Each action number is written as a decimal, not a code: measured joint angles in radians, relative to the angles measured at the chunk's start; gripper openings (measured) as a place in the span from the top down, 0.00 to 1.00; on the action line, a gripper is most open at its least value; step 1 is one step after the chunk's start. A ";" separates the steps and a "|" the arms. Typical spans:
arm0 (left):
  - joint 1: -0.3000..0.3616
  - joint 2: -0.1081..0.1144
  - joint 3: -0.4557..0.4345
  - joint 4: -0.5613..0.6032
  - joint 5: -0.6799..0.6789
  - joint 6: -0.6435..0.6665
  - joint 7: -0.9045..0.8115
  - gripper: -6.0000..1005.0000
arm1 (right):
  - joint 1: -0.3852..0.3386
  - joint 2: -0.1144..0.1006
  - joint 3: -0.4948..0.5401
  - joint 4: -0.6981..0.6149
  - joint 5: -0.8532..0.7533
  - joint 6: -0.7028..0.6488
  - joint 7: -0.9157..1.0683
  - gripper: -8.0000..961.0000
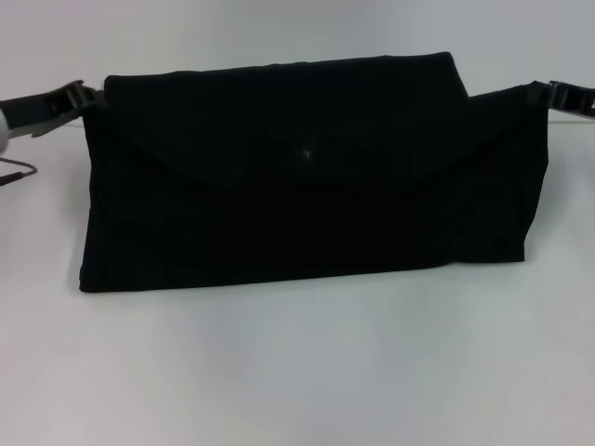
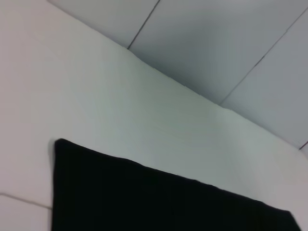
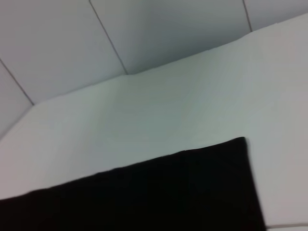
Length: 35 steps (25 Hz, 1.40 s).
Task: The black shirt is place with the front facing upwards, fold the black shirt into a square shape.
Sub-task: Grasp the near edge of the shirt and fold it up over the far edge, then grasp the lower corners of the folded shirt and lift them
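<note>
Only the head view shows both grippers: the left gripper [image 1: 82, 96] and right gripper [image 1: 542, 93] each clamp an upper corner of the black shirt [image 1: 307, 186], which hangs folded between them, its lower edge on the white table [image 1: 297, 372]. The wrist views show only cloth, table and the grey tiles beyond.

A bare test room or lab, going by its plainness: a smooth white bench [image 1: 297, 372] spreads below and beyond each end effector. Past the bench's far edge rises a pale grey tiled wall [image 2: 226, 43] with thin dark joints.
</note>
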 joint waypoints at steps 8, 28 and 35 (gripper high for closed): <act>-0.015 -0.031 0.063 -0.010 0.000 -0.128 0.008 0.97 | 0.015 0.031 -0.126 0.011 0.001 0.149 -0.002 0.97; 0.012 -0.071 0.095 -0.025 -0.099 -0.177 0.088 0.72 | -0.038 0.019 -0.125 -0.008 0.165 0.031 -0.063 0.54; 0.048 0.013 0.097 -0.096 -0.088 -0.105 -0.030 0.47 | -0.126 -0.012 -0.124 -0.016 0.300 -0.234 -0.185 0.19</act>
